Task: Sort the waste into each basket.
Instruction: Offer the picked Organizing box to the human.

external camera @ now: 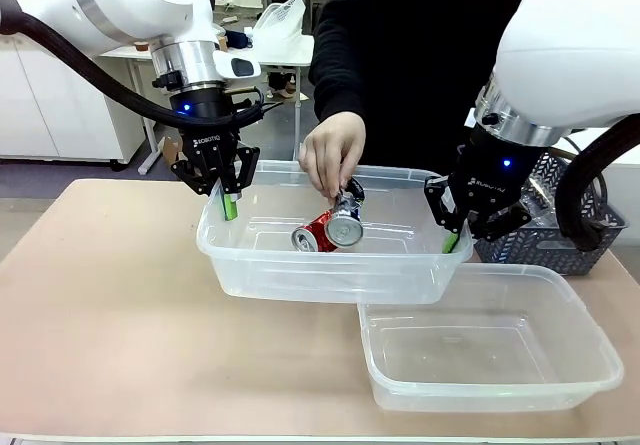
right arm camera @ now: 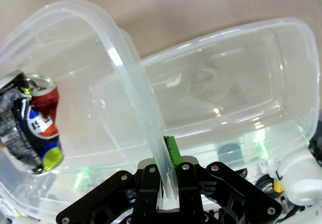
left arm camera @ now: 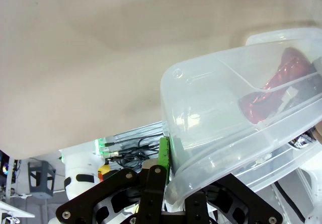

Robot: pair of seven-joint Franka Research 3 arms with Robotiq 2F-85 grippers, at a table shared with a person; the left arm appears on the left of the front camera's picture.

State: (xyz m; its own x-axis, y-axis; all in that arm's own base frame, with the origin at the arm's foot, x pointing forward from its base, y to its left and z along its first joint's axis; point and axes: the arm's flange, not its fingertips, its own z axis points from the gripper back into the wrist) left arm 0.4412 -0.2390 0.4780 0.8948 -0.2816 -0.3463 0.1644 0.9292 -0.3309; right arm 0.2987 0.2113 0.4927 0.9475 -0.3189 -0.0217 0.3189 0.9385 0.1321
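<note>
Status: left gripper (external camera: 228,201) was clamped on the left-end rim of the upper tub (external camera: 262,257), and right gripper (external camera: 456,233) was clamped on its right-end rim. In each wrist view the green pads pinched the wall from both sides. The tub looked lifted off the table (external camera: 100,315), with its near right corner overlapping the empty tub (external camera: 480,397) sitting on the table.

2 cans were inside the upper tub: red can (external camera: 313,235) lying on the floor and blue-printed can (external camera: 347,223) against it. The person's hand (external camera: 333,155) reached in, fingers on the blue-printed one. No bottles were visible.

Risks as I read it:
- Thin, flexible rim with just 2 small pinch points. If the arms drifted apart or together, the wall would bow and a pad could slip off: tub drops, cans spill.
- Any tilt or move with the hand inside could knock or trap fingers against the rim. The arms should hold until the hand is clear.
- The hand pressing down would load both grips, and the wall could slide through the pads.
- Lowered as it was, the upper tub would land on the empty tub's rim and tip.
</note>
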